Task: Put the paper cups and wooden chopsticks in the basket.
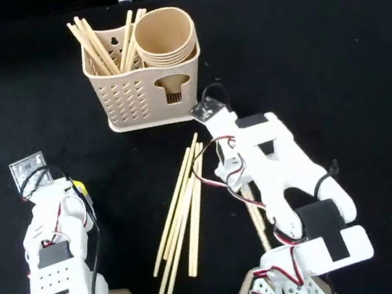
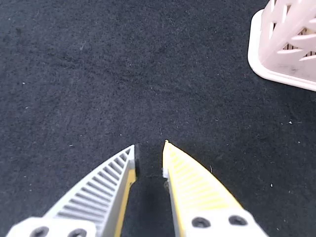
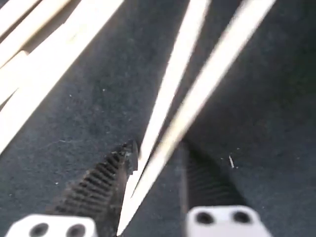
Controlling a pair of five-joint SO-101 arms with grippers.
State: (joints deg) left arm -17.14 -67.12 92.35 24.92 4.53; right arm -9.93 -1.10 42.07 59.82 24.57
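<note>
The beige slotted basket (image 1: pixel 146 95) stands at the back centre of the table, holding a stack of paper cups (image 1: pixel 165 34) and several wooden chopsticks (image 1: pixel 97 44). More loose chopsticks (image 1: pixel 182 207) lie fanned out on the black cloth in front of it. My right arm (image 1: pixel 271 158) hangs over their right side. In its wrist view my right gripper (image 3: pixel 155 168) is open and low over the cloth, with two chopsticks (image 3: pixel 168 98) lying between its fingers. My left gripper (image 2: pixel 149 146) hovers over bare cloth at the front left, slightly open and holding nothing.
In the left wrist view a corner of the basket (image 2: pixel 281 54) lies ahead of that gripper. A further bundle of chopsticks (image 3: pixel 49 49) lies beside the right gripper. Black cloth covers the whole table, bare on both far sides.
</note>
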